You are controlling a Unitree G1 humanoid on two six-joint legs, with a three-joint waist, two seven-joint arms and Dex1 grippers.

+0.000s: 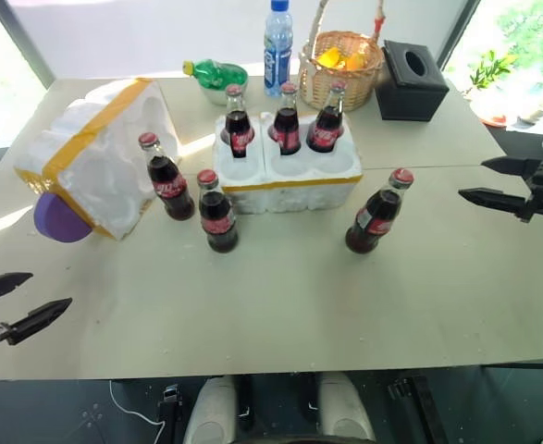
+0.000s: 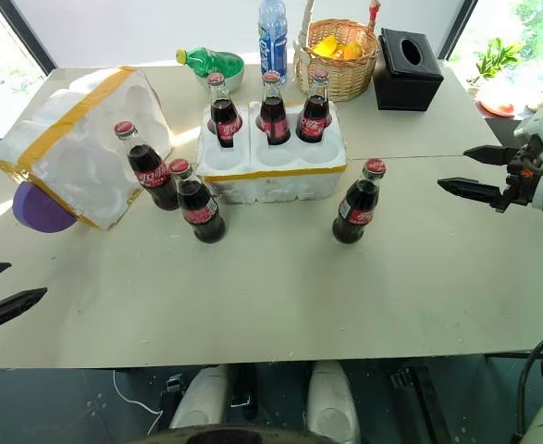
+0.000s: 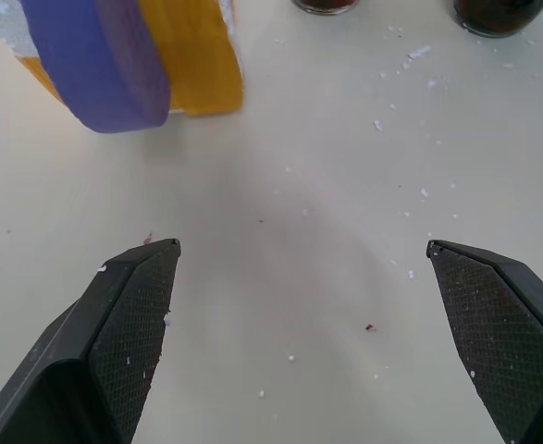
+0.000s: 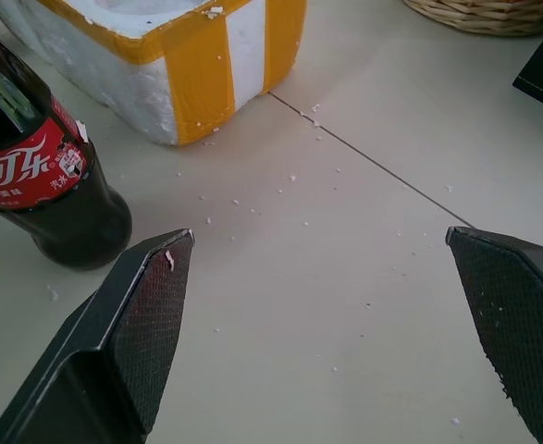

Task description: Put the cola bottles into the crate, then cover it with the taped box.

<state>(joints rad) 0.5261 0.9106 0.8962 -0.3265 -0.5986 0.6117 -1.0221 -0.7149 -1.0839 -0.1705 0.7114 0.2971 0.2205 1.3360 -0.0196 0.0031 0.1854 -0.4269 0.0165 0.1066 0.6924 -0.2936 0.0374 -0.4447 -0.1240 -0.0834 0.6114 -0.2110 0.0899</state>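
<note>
The crate (image 1: 290, 176), white foam with a yellow band, stands mid-table. Three cola bottles (image 1: 288, 120) stand in its back row of wells; the front wells are empty. Two more bottles (image 1: 167, 178) (image 1: 217, 213) stand on the table just left of the crate, and one (image 1: 375, 213) stands off its right front corner. The taped box (image 1: 95, 153) lies tilted at the left. My left gripper (image 1: 51, 289) hangs open and empty by the table's near left edge. My right gripper (image 1: 471, 179) is open and empty to the right of the lone bottle (image 4: 40, 185), apart from it.
A purple tape roll (image 1: 60, 217) pokes out under the taped box. Along the far edge stand a green bottle (image 1: 214, 74), a water bottle (image 1: 277, 35), a wicker basket (image 1: 340, 69) and a black tissue box (image 1: 412, 81). Bare tabletop (image 1: 280, 305) lies in front.
</note>
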